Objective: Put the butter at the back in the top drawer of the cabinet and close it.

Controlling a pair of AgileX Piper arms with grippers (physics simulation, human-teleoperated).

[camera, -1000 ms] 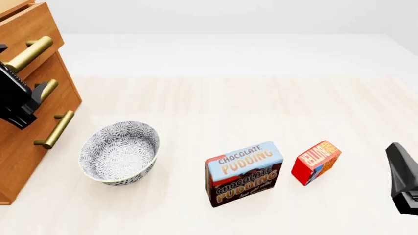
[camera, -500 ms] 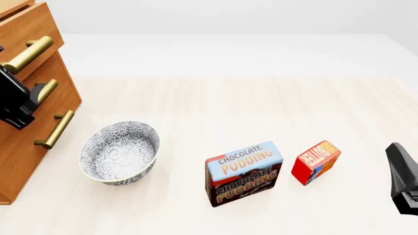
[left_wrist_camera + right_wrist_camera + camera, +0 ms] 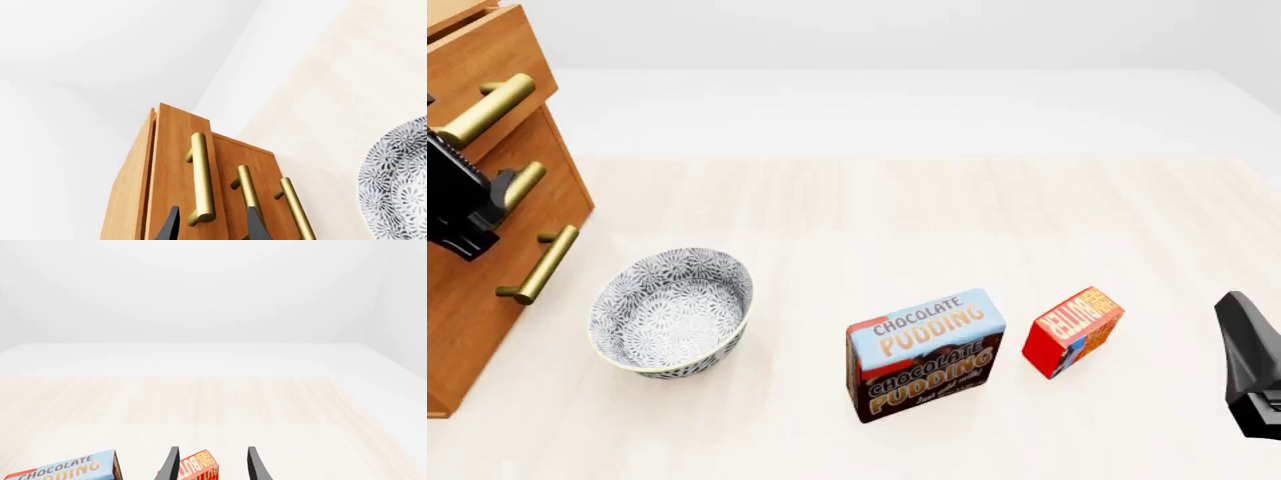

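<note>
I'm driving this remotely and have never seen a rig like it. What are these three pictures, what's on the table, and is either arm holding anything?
Two robot arms work at one table. The front view looks down from behind them. Each wrist view looks along one arm's fingers.

On the table stand the cabinet, a patterned bowl, a chocolate pudding box and the butter.

The left gripper is open, its fingers either side of the top drawer handle's end, not clamped. The right gripper is open too, with the butter showing between its fingers but not gripped. Nothing is held.
</note>
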